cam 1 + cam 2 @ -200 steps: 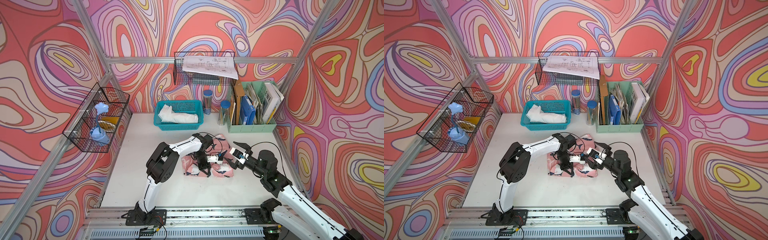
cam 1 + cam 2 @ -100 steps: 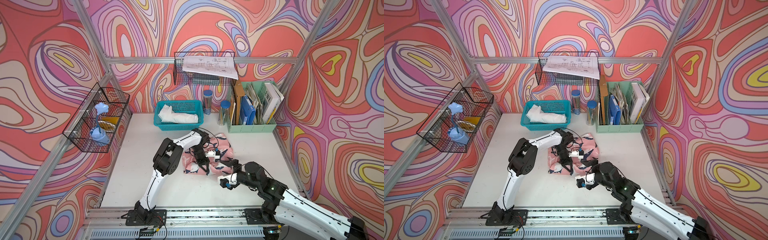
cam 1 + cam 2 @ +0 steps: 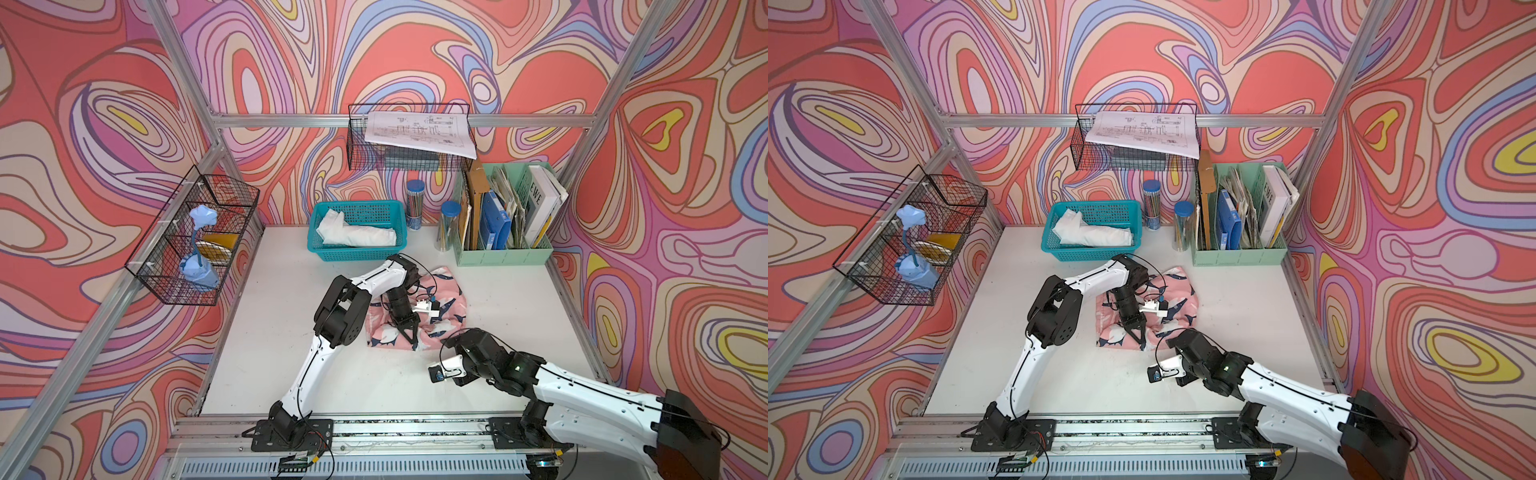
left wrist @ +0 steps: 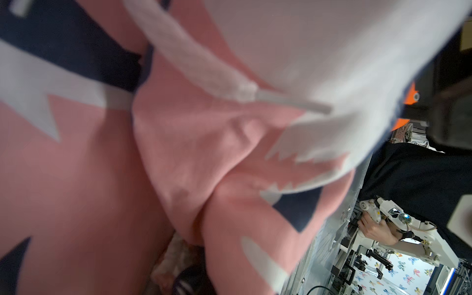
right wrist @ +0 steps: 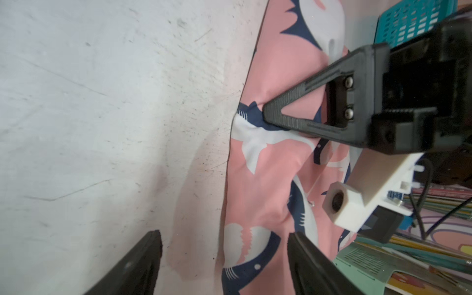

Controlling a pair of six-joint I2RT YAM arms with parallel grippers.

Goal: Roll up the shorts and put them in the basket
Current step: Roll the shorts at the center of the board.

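The shorts (image 3: 446, 291) (image 3: 1177, 291), pink with navy-and-white sharks, lie bunched at mid-table. My left gripper (image 3: 409, 341) (image 3: 1139, 336) points down at their near edge and is shut on a pinch of the fabric. In the left wrist view, folds of the shorts (image 4: 76, 191) fill the picture, with the white drawstring (image 4: 281, 101) across them. My right gripper (image 3: 446, 341) (image 5: 224, 258) sits low at the near right corner and is open. The shorts' edge (image 5: 268, 166) runs between its fingers, untouched. The left gripper's fingers (image 5: 293, 115) press the fabric just beyond.
A teal basket (image 3: 357, 254) holding a white cloth (image 3: 353, 235) stands behind the shorts. A green file organizer (image 3: 503, 253) and two pencil tubes (image 3: 414, 203) (image 3: 448, 224) line the back right. Wire baskets (image 3: 195, 241) (image 3: 409, 153) hang on the left and back walls.
My right arm has swung from the right side of the shorts round to their near edge and come down low, its jaws a little narrower. The left gripper has stayed shut on the fabric.
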